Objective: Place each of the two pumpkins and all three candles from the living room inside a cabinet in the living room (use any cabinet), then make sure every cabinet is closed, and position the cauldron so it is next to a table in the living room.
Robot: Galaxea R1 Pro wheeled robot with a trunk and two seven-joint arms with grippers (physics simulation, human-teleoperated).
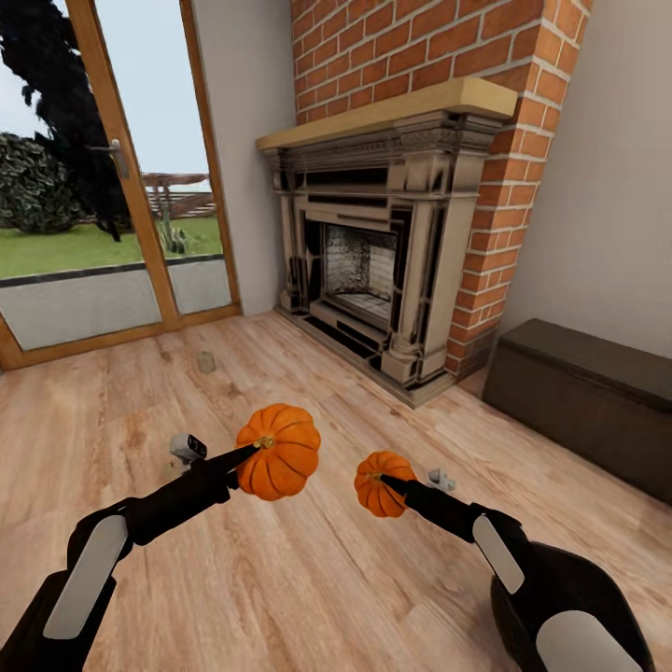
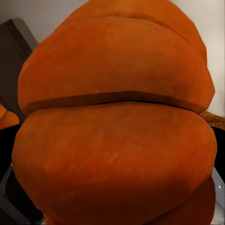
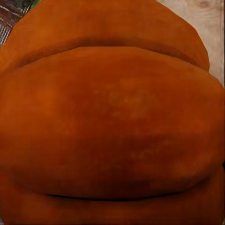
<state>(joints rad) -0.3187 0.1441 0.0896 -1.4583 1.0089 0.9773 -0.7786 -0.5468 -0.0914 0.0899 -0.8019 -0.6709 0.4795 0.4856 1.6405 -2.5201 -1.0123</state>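
Observation:
My left gripper (image 1: 252, 450) is shut on the larger orange pumpkin (image 1: 278, 452), held above the plank floor; its ribbed skin (image 2: 112, 131) looms close in the left wrist view. My right gripper (image 1: 385, 481) is shut on the smaller pumpkin (image 1: 381, 483), whose skin (image 3: 112, 122) sits just as close in the right wrist view. A small tan candle (image 1: 206, 361) stands on the floor near the glass doors. The low dark-brown cabinet (image 1: 583, 397) stands against the right wall, its fronts looking closed. The cauldron and the table are out of view.
A beige fireplace (image 1: 373, 261) in a brick chimney breast stands straight ahead. Glass garden doors (image 1: 112, 187) fill the left wall. Light wood floor (image 1: 308, 579) stretches between me and the cabinet.

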